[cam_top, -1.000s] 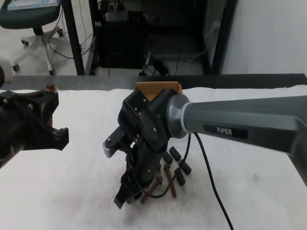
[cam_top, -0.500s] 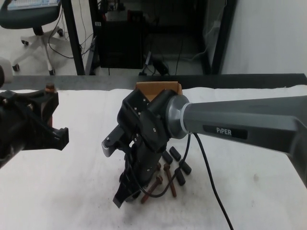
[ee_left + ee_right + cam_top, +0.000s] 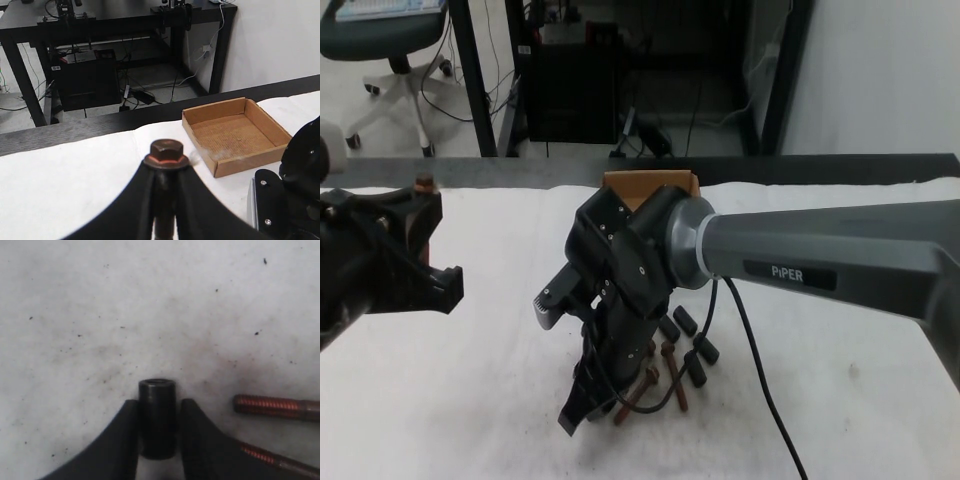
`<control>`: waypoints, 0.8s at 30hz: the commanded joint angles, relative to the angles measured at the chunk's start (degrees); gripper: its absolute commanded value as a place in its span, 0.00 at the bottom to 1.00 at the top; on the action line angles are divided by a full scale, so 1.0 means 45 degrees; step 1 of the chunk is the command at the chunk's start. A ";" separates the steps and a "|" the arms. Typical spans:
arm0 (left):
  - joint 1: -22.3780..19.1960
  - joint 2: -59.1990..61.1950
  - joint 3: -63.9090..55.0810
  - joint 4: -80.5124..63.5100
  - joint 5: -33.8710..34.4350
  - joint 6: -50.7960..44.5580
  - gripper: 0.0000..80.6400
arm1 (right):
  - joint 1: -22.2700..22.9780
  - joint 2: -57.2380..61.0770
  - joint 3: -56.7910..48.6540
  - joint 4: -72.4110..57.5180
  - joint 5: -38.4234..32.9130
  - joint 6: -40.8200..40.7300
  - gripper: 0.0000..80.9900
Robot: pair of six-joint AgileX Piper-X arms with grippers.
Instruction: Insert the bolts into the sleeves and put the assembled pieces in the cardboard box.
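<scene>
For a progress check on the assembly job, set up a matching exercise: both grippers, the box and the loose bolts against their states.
Things
1. left gripper
2. right gripper
3. box
4. loose bolts

States
a. lying on the cloth
b. shut on a sleeve
c. empty
d. shut on a bolt

Pairs: 1-d; 2-b; 3-c; 4-a
</scene>
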 commanded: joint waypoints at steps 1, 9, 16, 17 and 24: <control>0.0033 -0.0123 -0.0156 -0.0134 -0.0026 0.0090 0.00 | 0.0027 0.0139 -0.0038 0.0190 -0.0025 -0.0024 0.02; 0.0033 -0.0211 -0.0183 -0.1133 0.0898 -0.1007 0.00 | -0.0637 -0.1217 -0.0038 0.0273 -0.0393 0.0887 0.01; 0.0033 0.0261 -0.0183 -0.5021 0.6438 -0.5503 0.00 | -0.2110 -0.4150 0.0088 -0.0166 -0.3648 0.1084 0.01; 0.0033 0.0446 -0.0183 -0.5554 0.7240 -0.5838 0.00 | -0.2378 -0.4606 0.0213 -0.0343 -0.4365 0.1086 0.01; 0.0003 0.2411 -0.0183 -0.9424 1.0954 -0.9742 0.00 | -0.3696 -0.7606 0.2638 -0.2133 -0.8537 0.1086 0.01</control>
